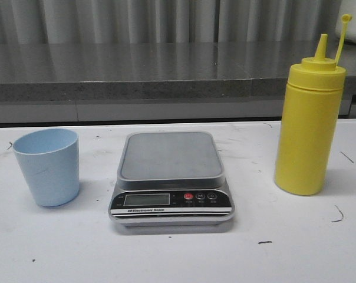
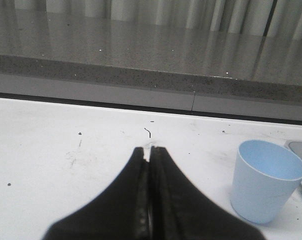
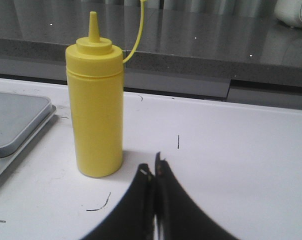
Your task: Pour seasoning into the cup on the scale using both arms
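Progress: nothing done yet.
Light blue plastic cup (image 1: 47, 167): beside grey steel digital scale (image 1: 171, 177), not on it.
Yellow plastic squeeze bottle (image 1: 308, 121): upright, untouched.
Left gripper (image 2: 149, 150), right gripper (image 3: 154, 170): jaws closed, empty.

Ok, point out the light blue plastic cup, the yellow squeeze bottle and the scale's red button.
Light blue plastic cup (image 1: 48, 171): front view, middle of its outer wall.
Yellow squeeze bottle (image 1: 306, 138): front view, middle of its body.
Scale's red button (image 1: 188, 197): front view, button centre.

Scale (image 1: 171, 177), black front panel: "Electronic Scale" in white under the LCD; middle button marked "M"; other markings illegible
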